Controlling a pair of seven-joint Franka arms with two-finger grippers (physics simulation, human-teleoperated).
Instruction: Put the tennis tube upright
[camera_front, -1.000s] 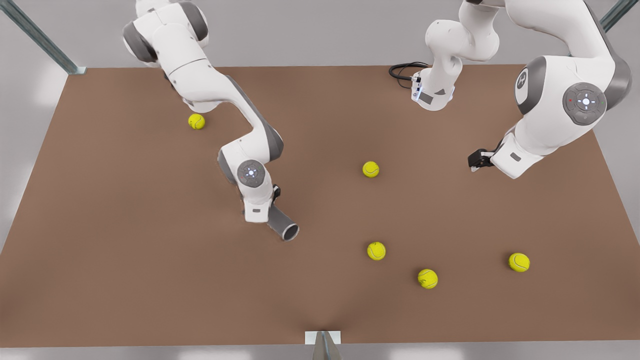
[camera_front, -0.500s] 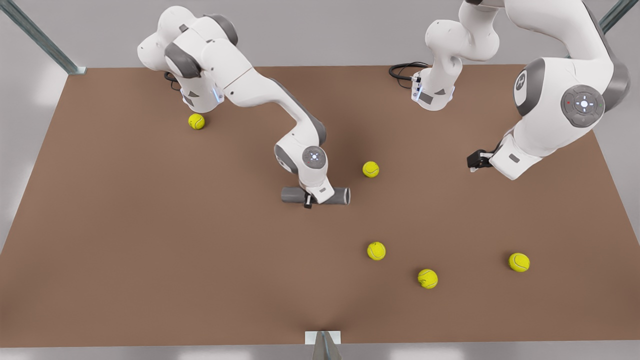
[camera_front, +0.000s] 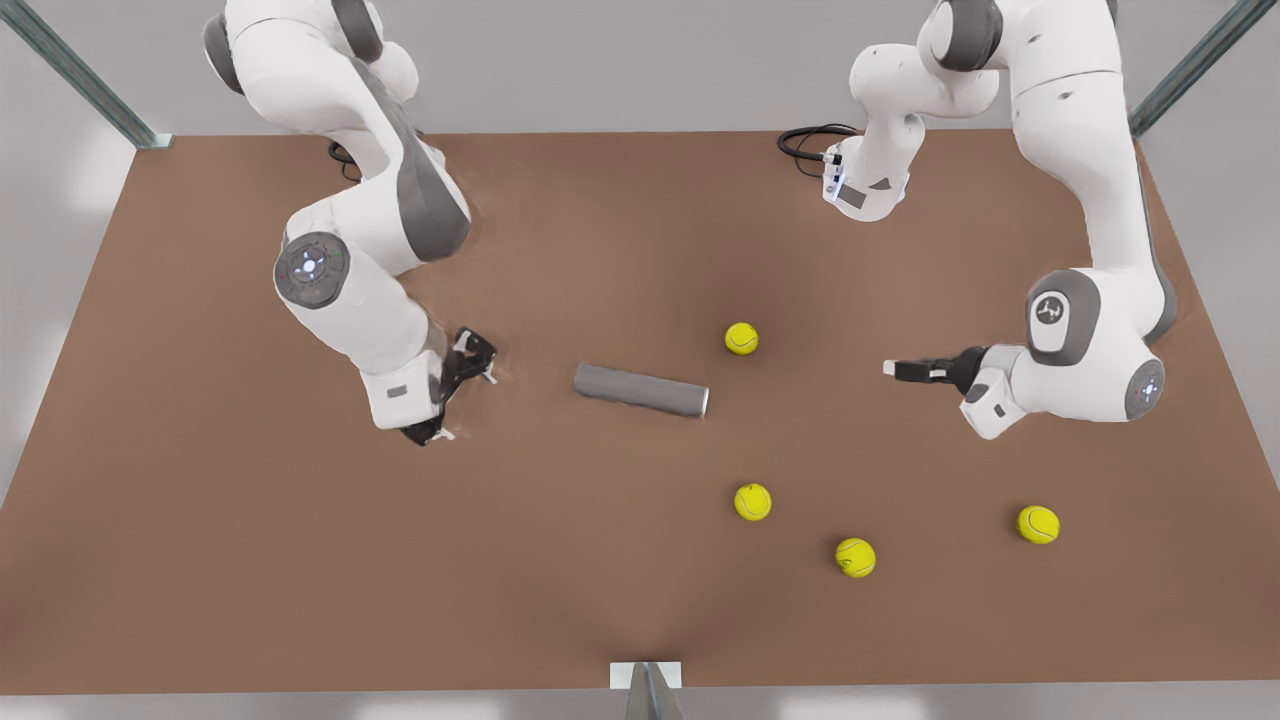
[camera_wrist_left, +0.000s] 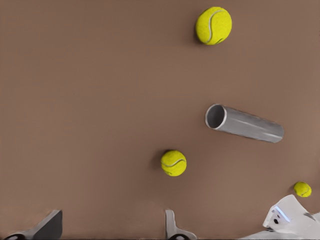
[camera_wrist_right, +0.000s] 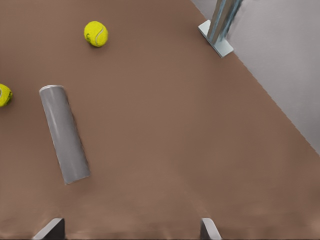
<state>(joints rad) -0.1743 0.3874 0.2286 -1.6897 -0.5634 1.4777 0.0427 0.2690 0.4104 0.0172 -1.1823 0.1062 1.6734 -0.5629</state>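
Tennis tube (camera_front: 640, 390) lying flat mid-bench (camera_front: 250, 560), ungripped, between right tool (camera_front: 462, 400) and left tool (camera_front: 905, 370), both open and near its ends; uprighting not yet done, grasp and tilt outstanding

- Left wrist view's lower edge is cutting off the fingers (camera_wrist_left: 172, 230) of the left gripper (camera_wrist_left: 111, 234).
- Right wrist view's left edge is cropping a tennis ball (camera_wrist_right: 3, 95).
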